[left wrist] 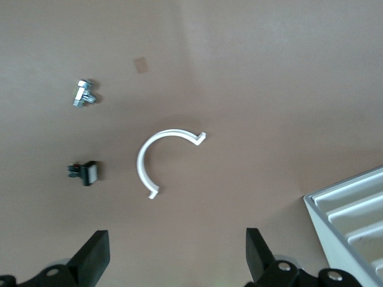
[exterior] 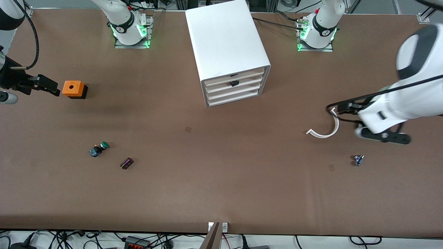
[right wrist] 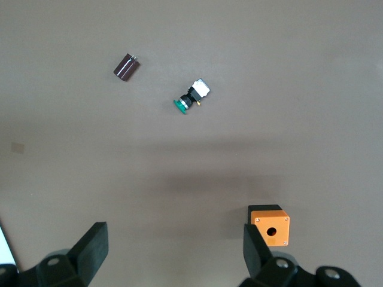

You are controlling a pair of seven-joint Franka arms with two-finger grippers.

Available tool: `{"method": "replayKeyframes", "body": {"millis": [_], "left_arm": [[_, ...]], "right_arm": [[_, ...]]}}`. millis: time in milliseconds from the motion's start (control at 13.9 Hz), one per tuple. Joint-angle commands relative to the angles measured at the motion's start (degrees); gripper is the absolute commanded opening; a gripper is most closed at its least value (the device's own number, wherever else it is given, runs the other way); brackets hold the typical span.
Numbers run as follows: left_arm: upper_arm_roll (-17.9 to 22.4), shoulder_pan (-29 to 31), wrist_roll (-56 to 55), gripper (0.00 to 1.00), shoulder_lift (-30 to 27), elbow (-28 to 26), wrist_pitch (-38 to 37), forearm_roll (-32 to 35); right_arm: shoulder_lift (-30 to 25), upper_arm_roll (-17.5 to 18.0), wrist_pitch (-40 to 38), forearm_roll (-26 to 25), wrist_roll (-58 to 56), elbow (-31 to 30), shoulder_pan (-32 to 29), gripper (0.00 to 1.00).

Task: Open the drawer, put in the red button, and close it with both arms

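- The left gripper is hovering with fingers spread wide, holding nothing, over bare table at 3 o'clock in the front view, near a white curved strip.
- The right gripper is hanging wide open and empty at 9 o'clock, just beside an orange box with a hole.
- The left arm is covering part of the table beneath it; a small black part is showing only to its wrist camera.
- A small blue-and-black part is lying at 4 o'clock; its cap colour is too small to tell.
- The white cabinet is standing at 12 o'clock, its four drawers sitting pushed in.
- A green-capped button is lying at 8 o'clock.
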Motion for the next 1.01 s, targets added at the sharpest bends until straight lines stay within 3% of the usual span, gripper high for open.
{"method": "replayKeyframes", "body": {"millis": [0, 216, 361, 649, 938], "left_arm": [[7.10, -1.58, 2.35, 1.00, -10.03, -6.54, -0.41, -6.06], [12.83, -5.53, 2.26, 1.00, -21.81, -21.20, 9.83, -6.16], [13.90, -5.99, 2.17, 1.00, -28.94, -32.55, 18.99, -5.98], [16.63, -7.04, 3.40, 1.00, -29.76, -34.00, 19.20, -6.07], [16.01, -6.86, 3.31, 1.00, -26.96, -29.88, 15.86, -5.90]], "right_arm": [[-1.03, -0.05, -0.08, 0.05, -0.31, -0.88, 0.27, 1.00], [-1.12, -0.14, 0.01, 0.05, -0.31, -0.97, 0.18, 1.00], [-1.56, -0.14, -0.25, 0.05, -0.49, -1.40, 0.18, 1.00], [-2.09, -0.14, -0.34, 0.05, -0.49, -2.28, 0.18, 1.00], [-2.61, -0.14, 0.01, 0.05, -0.66, -3.16, 0.27, 1.00]]}}
